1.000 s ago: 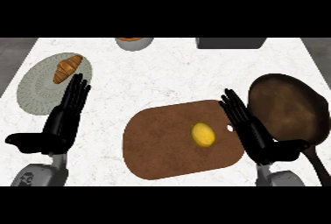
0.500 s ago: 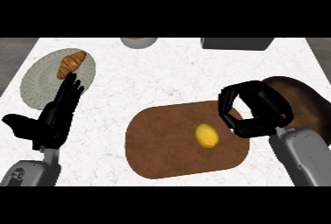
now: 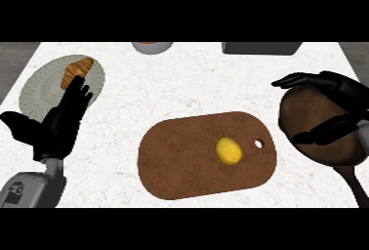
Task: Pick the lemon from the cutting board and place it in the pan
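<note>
A pale desk (image 3: 180, 83) seen from steeply above. Nothing of the task looks done yet: the lemon has not been picked up and the pan holds nothing.

A brown board (image 3: 184, 168) lies at the desk's middle, slightly right of centre, with a small hanging hole near its right edge. Just to its right, close but apart from it, sits a dark pan (image 3: 311, 111), its handle running down toward the lower right corner. At the far left is a grey plate (image 3: 39, 93) with a piece of bread (image 3: 76, 72) on it (no part of this task).

The right hand (image 3: 344, 93) hangs over the pan. Its fingers arch across the pan's upper rim and point left, the thumb is set well apart beneath them, and between them there is nothing. It is beside the board, not over it, and well apart from the lemon.

The left hand (image 3: 57, 128) rests at the left, fingers straight and pointing up, their tips over the plate's edge. It is released and holds nothing.

The lemon (image 3: 229, 150), small and yellow, lies on the right half of the board, untouched. Reaching, grasping, carrying and placing all seem still to come.
</note>
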`<move>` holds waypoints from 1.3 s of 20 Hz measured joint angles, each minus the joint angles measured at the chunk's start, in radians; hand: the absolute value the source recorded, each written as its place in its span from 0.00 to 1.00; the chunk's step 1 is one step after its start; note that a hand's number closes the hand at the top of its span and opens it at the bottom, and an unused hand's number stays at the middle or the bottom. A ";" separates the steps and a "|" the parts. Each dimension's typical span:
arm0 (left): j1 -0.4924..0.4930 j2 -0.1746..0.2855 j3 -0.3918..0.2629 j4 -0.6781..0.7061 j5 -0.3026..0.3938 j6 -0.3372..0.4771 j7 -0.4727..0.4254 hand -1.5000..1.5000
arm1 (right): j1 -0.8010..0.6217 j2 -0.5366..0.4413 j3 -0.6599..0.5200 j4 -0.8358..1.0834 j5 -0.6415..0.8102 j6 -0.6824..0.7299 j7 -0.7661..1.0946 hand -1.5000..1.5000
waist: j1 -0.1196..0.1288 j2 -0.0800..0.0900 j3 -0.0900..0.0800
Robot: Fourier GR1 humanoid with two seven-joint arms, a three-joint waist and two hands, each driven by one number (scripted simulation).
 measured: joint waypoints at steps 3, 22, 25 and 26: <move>-0.008 0.000 0.001 -0.009 -0.007 0.003 0.023 0.50 | -0.075 -0.008 0.029 0.054 0.075 -0.029 -0.044 0.00 | 0.001 -0.001 -0.001; 0.003 -0.012 0.026 -0.021 -0.029 -0.001 0.046 0.50 | -0.313 0.018 0.439 -0.030 0.562 0.046 0.105 0.00 | -0.018 -0.009 -0.003; -0.001 -0.018 0.037 -0.015 -0.032 -0.001 0.053 0.50 | -0.287 0.001 0.468 -0.089 0.607 0.065 0.121 0.00 | -0.025 -0.010 -0.003; -0.001 -0.019 0.036 -0.028 -0.037 0.003 0.065 0.50 | -0.276 0.003 0.470 -0.119 0.617 0.073 0.134 0.00 | -0.026 -0.011 -0.003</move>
